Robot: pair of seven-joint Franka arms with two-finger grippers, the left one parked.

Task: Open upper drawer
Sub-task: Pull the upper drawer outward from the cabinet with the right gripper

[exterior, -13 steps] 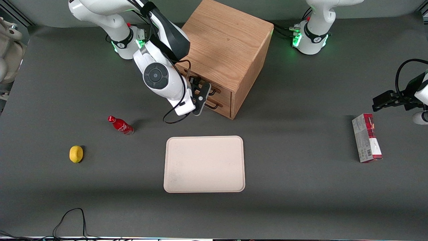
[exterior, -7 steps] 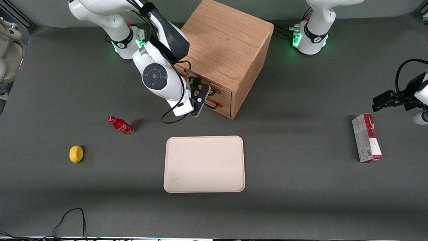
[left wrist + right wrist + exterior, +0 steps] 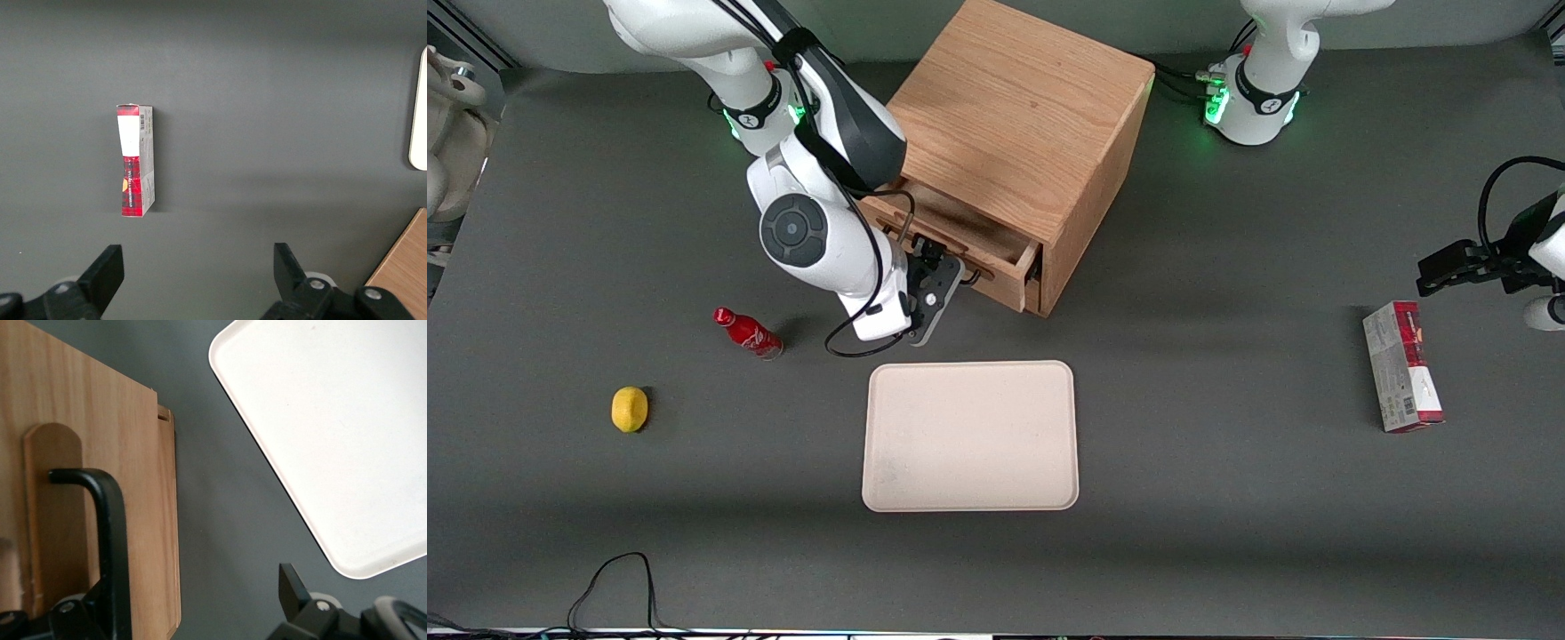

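On the table [image 3: 1227,533] stands the cabinet [image 3: 1023,116], its upper drawer [image 3: 960,238] pulled partway out toward the front camera. Nearer that camera lies the tray [image 3: 970,436]. At the drawer's front, the gripper [image 3: 947,271] is hooked on the handle [image 3: 107,540]; its fingers are open.

light-oak upper drawer [image 3: 960,233], black gripper [image 3: 934,277], cream tray [image 3: 970,436], yellow lemon [image 3: 630,409]
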